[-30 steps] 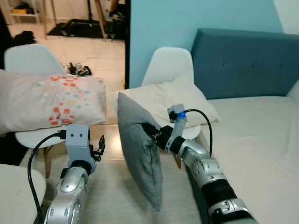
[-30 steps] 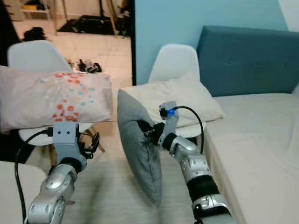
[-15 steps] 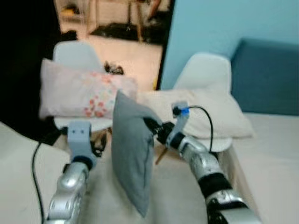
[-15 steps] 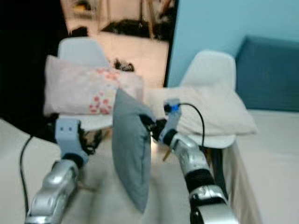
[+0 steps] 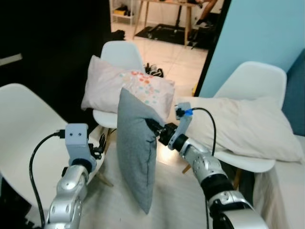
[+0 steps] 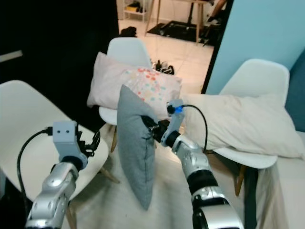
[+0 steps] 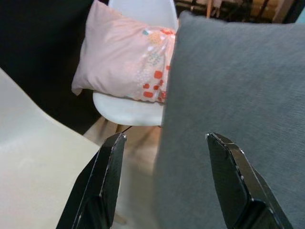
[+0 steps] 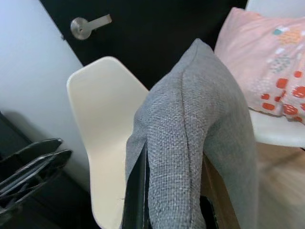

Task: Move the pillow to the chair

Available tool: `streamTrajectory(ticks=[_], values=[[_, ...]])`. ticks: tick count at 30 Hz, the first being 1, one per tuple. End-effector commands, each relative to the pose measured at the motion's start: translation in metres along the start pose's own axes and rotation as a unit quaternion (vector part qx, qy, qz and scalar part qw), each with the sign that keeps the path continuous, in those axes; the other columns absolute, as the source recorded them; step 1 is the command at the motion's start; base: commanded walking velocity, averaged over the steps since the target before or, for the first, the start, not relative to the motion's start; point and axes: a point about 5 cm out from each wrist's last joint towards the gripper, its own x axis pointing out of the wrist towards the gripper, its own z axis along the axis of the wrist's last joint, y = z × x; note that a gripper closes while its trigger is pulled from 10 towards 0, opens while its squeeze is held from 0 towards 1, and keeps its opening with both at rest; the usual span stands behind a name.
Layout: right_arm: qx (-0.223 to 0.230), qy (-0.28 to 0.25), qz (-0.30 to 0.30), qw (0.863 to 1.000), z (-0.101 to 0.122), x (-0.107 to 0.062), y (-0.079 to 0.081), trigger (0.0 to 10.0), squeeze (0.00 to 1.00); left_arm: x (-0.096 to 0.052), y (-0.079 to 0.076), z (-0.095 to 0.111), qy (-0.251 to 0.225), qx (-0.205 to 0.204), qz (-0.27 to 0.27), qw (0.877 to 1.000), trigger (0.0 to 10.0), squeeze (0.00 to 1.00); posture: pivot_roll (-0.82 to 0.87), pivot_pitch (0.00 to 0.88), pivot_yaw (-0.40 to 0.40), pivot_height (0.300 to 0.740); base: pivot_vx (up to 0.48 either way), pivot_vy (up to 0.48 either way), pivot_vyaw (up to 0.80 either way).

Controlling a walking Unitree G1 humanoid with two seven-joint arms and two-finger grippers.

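The right gripper (image 6: 153, 130) is clamped shut on the upper seam edge of the grey pillow (image 5: 136, 152), which hangs upright in mid-air between the two arms. The left gripper (image 5: 98, 148) is wide open and holds nothing; it sits just beside the pillow's flat face, apparently not touching it.

Risk: the grip is a narrow pinch on one edge. If the fabric slides out, the pillow drops to the floor. A swing during the turn could also brush the pink pillow (image 5: 126, 88) on the far chair (image 5: 122, 52).

The near chair (image 5: 24, 119), on the robot's left, has a bare seat and is the likely target.

The pillow is plain grey woven cloth, soft, with a stitched seam, sagging slightly below the grip
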Motion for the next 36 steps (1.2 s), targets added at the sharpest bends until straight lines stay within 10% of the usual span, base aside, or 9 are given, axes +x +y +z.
streamTrajectory(ticks=[1, 36], values=[[-0.014, -0.041, 0.022, 0.999, 0.0168, 0.0069, 0.0067, 10.0, 0.0, -0.0013, 0.0023, -0.0035, 0.006, -0.001, 0.004, 1.0, 10.0, 0.0, 0.02, 0.0, -0.089, 0.74, 0.0, 0.0, 0.75], [-0.005, -0.067, 0.038, 0.997, 0.0232, 0.0073, 0.0065, 10.0, 0.0, -0.001, 0.0019, -0.0011, -0.001, 0.012, 0.011, 1.0, 10.0, 0.0, 0.02, 0.0, -0.1, 0.74, 0.0, -0.052, 0.64]])
